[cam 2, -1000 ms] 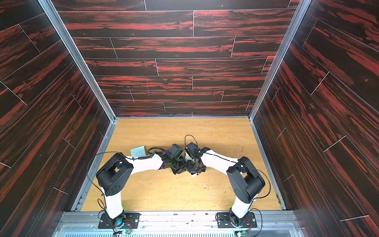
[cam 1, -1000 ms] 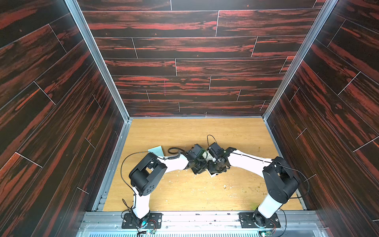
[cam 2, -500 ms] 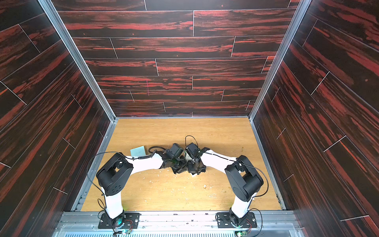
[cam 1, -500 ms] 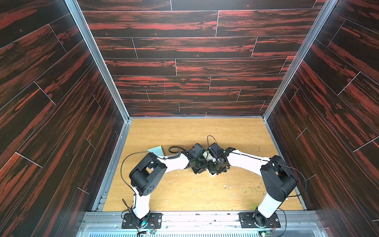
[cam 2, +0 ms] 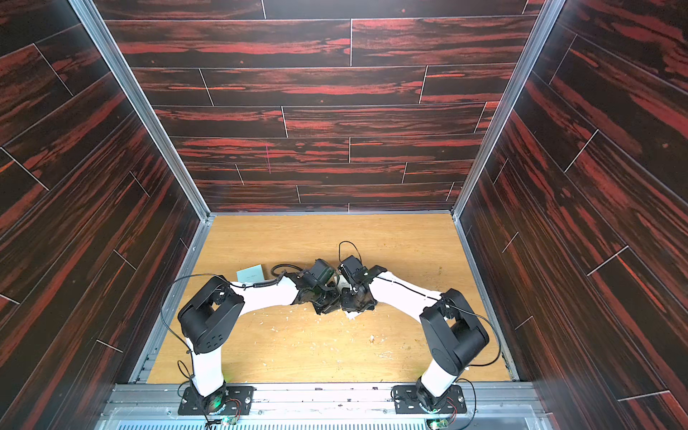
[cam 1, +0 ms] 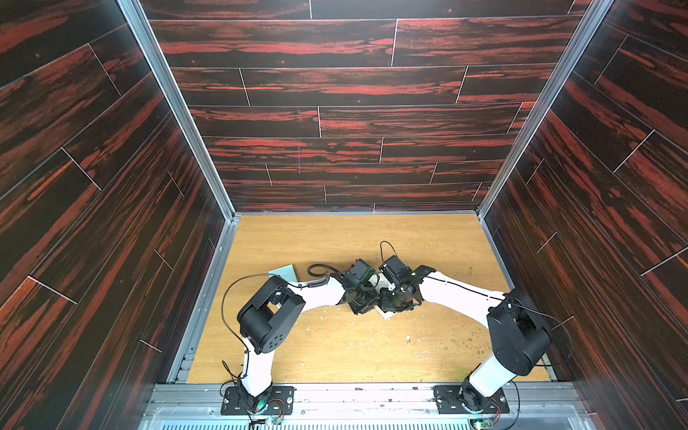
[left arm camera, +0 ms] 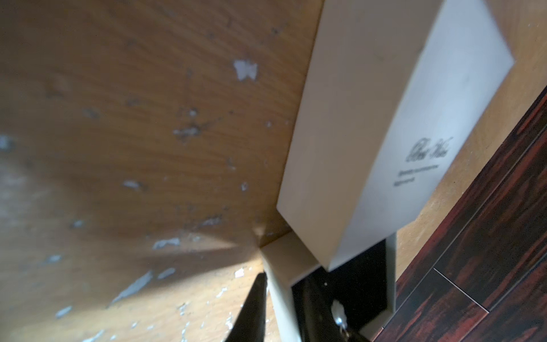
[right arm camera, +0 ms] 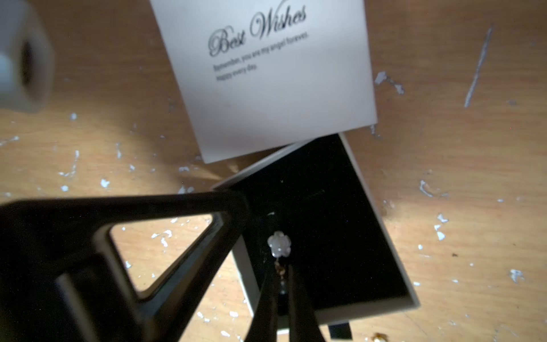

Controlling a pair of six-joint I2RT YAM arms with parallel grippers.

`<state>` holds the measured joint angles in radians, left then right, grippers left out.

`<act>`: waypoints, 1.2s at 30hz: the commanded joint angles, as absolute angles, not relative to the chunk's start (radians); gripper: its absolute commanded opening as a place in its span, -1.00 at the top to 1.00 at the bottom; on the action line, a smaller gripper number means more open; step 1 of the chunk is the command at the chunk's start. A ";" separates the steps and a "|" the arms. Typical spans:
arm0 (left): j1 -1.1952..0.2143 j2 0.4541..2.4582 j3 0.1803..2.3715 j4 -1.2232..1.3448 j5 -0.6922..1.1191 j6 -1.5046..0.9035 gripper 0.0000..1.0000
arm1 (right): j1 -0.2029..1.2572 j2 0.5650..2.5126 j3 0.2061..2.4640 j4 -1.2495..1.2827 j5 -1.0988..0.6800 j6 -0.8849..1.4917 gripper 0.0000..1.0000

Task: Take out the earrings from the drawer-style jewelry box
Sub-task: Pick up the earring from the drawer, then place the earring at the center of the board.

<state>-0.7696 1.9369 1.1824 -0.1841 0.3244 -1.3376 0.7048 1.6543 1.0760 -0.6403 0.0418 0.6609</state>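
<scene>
While the earring (right arm camera: 279, 244) lies on the black lining of the tray (right arm camera: 340, 231), drawn out of the white jewelry box (right arm camera: 275, 88) mid-counter (cam 1: 335, 353), its drop trails straight toward the right hand (right arm camera: 281, 271), nipped narrowly on that drop. The left hand (left arm camera: 284, 279) clamps the tray's wall. Only one earring shows in the tray.

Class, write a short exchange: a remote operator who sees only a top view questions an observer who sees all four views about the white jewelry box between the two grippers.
Operator: I barely see the jewelry box. Is its drawer out?
Observer: Yes. The right wrist view shows the black-lined tray slid well out of the white sleeve.
Operator: What is the right gripper doing?
Observer: In its wrist view it is shut on the gold dangle of a pale, flower-shaped earring sitting in the tray.
</scene>
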 commanded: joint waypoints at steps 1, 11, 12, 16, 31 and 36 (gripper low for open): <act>-0.771 1.946 1.201 -0.219 0.323 -1.319 0.52 | 0.701 1.635 1.095 -0.669 0.028 0.672 0.86; -0.772 1.941 1.206 -0.230 0.314 -1.308 0.53 | 0.695 1.612 1.079 -0.666 0.019 0.688 0.86; -0.772 1.939 1.203 -0.231 0.312 -1.308 0.53 | 0.693 1.608 1.079 -0.667 0.018 0.688 0.86; -0.773 1.939 1.202 -0.230 0.308 -1.307 0.53 | 0.691 1.596 1.080 -0.674 0.020 0.689 0.86; -0.779 1.911 1.218 -0.233 0.296 -1.286 0.48 | 0.672 1.353 0.839 -0.760 0.046 0.710 0.86; -0.781 1.909 1.225 -0.233 0.298 -1.274 0.43 | 0.653 1.286 0.727 -0.770 0.036 0.730 0.85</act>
